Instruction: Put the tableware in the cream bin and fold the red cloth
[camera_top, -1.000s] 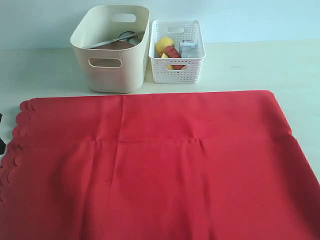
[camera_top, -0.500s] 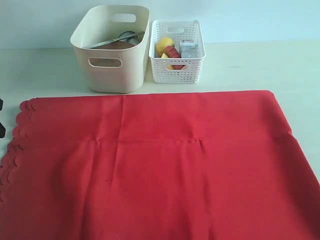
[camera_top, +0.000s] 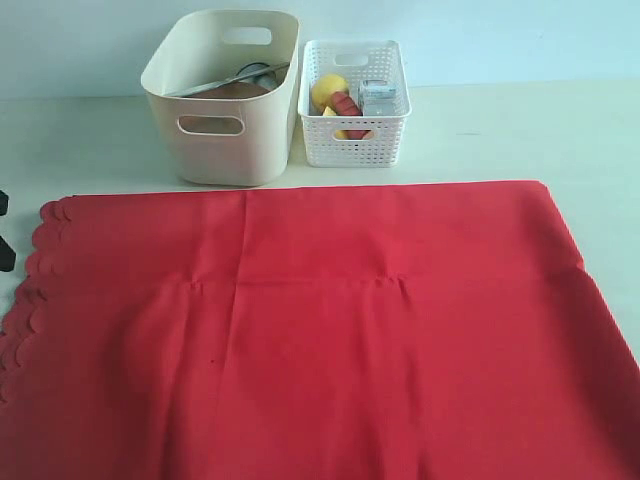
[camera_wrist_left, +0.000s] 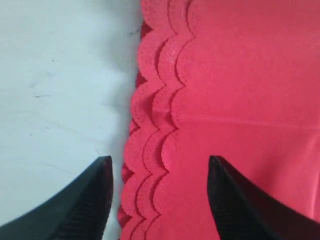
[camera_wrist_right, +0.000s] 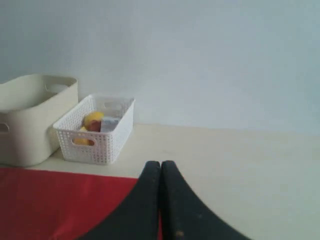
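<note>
tableware (camera_top: 232, 84) in cream bin (camera_top: 222, 150), far bench (camera_top: 500, 130) edge. red cloth (camera_top: 330, 330) flat, folded in layers, toward front edge. left fingers (camera_wrist_left: 87, 205) part open, straddling its scalloped edge; right fingers (camera_wrist_right: 150, 210) closed, empty. advice: lower squarely, pinch all scallop layers before lifting.

Red cloth (camera_top: 330, 330) flat, folded in layers; tableware (camera_top: 238, 84) inside cream bin (camera_top: 215, 152) behind it.

No writing, label, brand, number or sign can be read in any view. The red cloth (camera_top: 330, 330) and the cream bin (camera_top: 215, 150) show plain, unmarked surfaces. The small carton (camera_top: 379, 97) in the white lattice basket (camera_top: 355, 145) is too blurred to read.
</note>
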